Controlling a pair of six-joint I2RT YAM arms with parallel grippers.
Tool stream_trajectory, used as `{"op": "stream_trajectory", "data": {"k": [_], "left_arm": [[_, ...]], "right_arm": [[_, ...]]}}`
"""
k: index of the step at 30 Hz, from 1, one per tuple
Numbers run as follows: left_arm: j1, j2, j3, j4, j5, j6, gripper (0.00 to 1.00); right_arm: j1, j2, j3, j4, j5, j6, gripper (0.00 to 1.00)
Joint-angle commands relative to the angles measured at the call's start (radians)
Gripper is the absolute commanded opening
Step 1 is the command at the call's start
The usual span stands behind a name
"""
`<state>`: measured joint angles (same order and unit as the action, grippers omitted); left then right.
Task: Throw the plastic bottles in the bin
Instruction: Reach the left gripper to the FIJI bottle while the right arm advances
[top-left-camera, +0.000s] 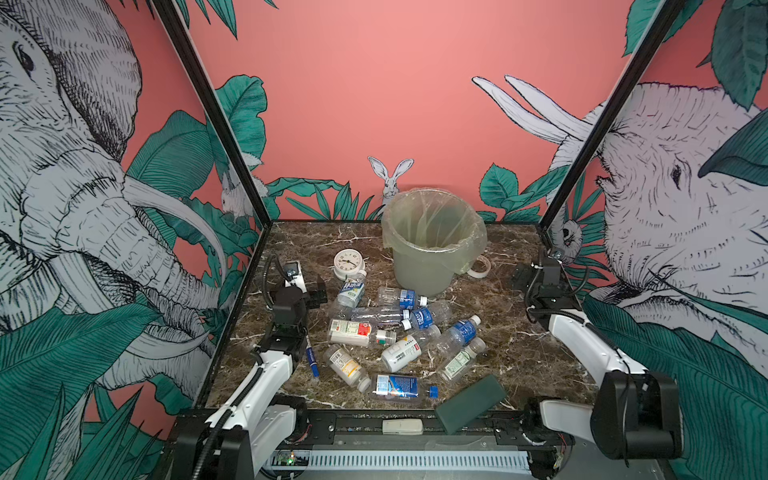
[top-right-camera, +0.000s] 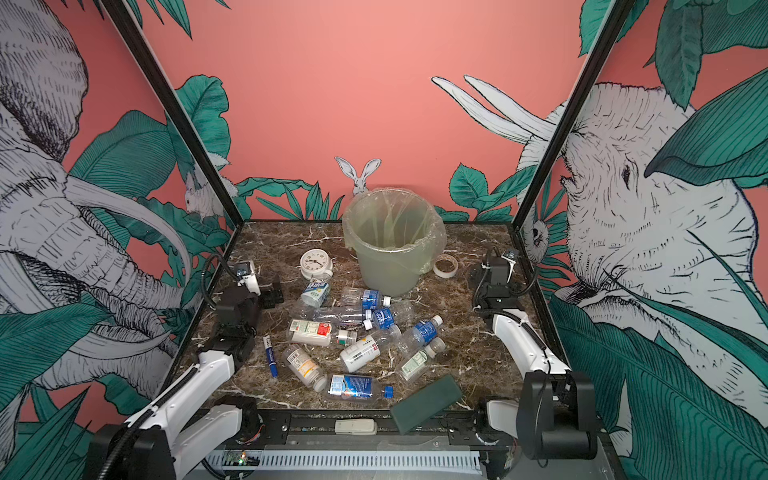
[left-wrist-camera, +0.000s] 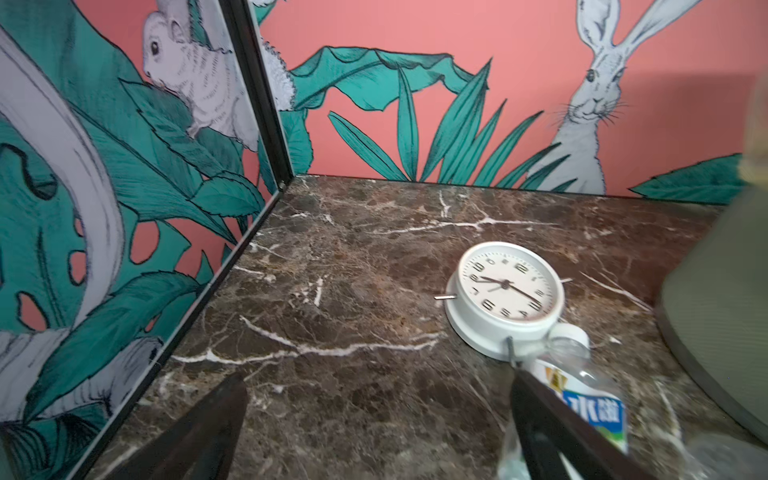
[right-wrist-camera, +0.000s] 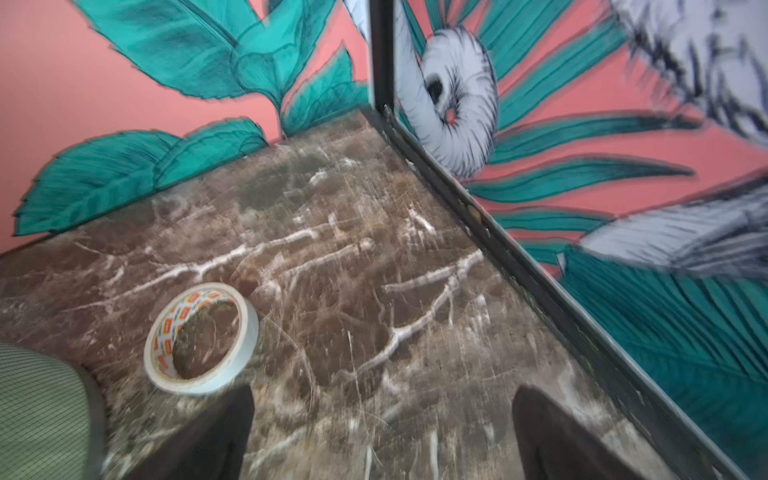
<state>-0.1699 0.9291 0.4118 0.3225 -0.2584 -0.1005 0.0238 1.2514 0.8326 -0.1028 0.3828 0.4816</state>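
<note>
Several plastic bottles lie in a loose heap mid-table in both top views: a clear one with a blue label (top-left-camera: 401, 297), a white pill-type one (top-left-camera: 401, 353), and a blue-labelled one nearest the front (top-right-camera: 357, 385). The bin (top-left-camera: 419, 266), grey-green with a thin bag over its rim, stands behind them. My left gripper (top-left-camera: 316, 294) hovers open left of the heap, and one finger (left-wrist-camera: 540, 415) lies next to a bottle (left-wrist-camera: 590, 399) by the clock. My right gripper (top-left-camera: 519, 276) is open over bare table right of the bin, nothing between its fingers (right-wrist-camera: 224, 432).
A round white clock (top-left-camera: 348, 263) sits left of the bin and a white tape roll (right-wrist-camera: 199, 336) right of it. A blue marker (top-left-camera: 311, 359) lies beside the left arm. A dark green block (top-left-camera: 469, 401) overhangs the front edge. Patterned walls close three sides.
</note>
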Motion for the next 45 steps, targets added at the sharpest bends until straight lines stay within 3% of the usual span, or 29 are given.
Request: {"op": "stream_trajectory", "data": {"k": [1, 3, 8, 16, 20, 30, 45], "left_arm": [[-0.044, -0.058, 0.046, -0.172, 0.054, -0.068, 0.99], [-0.091, -0.081, 0.050, -0.219, 0.089, -0.061, 1.00], [-0.232, -0.145, 0.072, -0.326, 0.121, -0.008, 1.00], [-0.398, -0.155, 0.147, -0.489, 0.265, 0.024, 0.89], [-0.551, -0.130, 0.178, -0.545, 0.236, 0.038, 0.85], [-0.863, -0.034, 0.268, -0.693, 0.126, 0.048, 0.86], [-1.131, 0.198, 0.413, -0.887, 0.010, 0.050, 0.87]], "right_arm": [[0.010, -0.022, 0.080, -0.309, -0.046, 0.120, 0.99], [0.040, -0.066, 0.044, -0.261, -0.092, 0.067, 0.99], [0.110, -0.130, 0.038, -0.342, -0.058, 0.022, 1.00], [0.156, -0.226, -0.033, -0.389, -0.221, -0.035, 0.99], [0.159, -0.259, -0.064, -0.414, -0.269, -0.055, 0.99], [0.162, -0.304, -0.124, -0.431, -0.342, -0.066, 0.99], [0.164, -0.305, -0.180, -0.399, -0.356, -0.081, 0.99]]}}
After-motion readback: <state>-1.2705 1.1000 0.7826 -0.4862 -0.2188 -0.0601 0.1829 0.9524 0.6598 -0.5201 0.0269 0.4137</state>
